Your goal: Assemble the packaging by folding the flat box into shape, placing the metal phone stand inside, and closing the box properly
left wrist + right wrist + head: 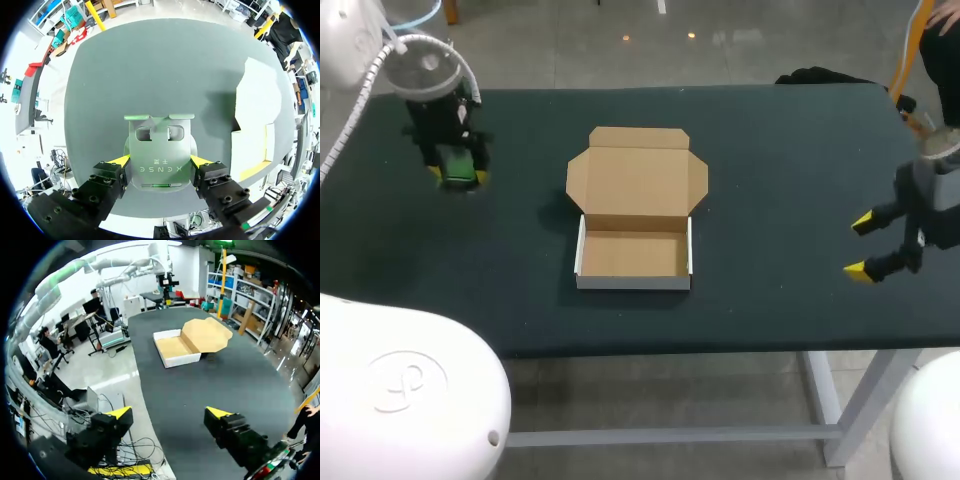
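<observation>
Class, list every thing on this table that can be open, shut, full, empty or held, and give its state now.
box: folded into shape, empty, lid open.
phone stand: clamped from two sides, outside the box.
left gripper: shut on phone stand.
right gripper: open, empty.
</observation>
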Controlling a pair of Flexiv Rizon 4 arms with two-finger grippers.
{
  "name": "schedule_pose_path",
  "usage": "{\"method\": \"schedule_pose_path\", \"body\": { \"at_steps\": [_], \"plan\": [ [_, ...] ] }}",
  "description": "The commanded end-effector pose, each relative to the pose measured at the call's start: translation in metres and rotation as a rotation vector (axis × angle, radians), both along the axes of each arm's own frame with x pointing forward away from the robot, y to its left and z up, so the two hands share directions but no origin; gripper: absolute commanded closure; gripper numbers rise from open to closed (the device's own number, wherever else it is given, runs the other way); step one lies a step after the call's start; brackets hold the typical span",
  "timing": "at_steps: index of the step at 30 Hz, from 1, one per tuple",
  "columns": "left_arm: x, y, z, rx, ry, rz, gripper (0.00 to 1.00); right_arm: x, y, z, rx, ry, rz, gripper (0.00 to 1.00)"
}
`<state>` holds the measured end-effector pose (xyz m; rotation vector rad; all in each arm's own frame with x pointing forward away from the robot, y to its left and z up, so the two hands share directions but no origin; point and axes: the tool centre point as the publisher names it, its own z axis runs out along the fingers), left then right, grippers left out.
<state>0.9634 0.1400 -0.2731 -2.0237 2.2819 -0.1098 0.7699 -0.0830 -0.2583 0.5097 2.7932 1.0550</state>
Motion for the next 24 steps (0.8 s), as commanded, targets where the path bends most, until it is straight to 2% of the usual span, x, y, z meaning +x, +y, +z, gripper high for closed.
{"method": "schedule_pose_path", "body": {
  "at_steps": [1,3,6,24],
  "plan": [
    [-0.014,-0.007,0.007,0.02,-0.068,-0.001,1.0,0.013,0.002,-0.009,-0.004,0.068,0.057,0.0],
    [-0.016,-0.008,0.009,0.019,-0.071,-0.005,1.0,0.015,0.003,-0.012,-0.047,0.072,0.032,0.0],
    [-0.018,-0.01,0.009,0.018,-0.074,-0.008,1.0,0.019,0.003,-0.016,-0.062,0.076,0.006,0.0],
    [-0.024,-0.01,0.005,0.017,-0.062,-0.015,1.0,0.039,0.037,-0.035,-0.088,0.048,-0.001,0.0]
  ]
}}
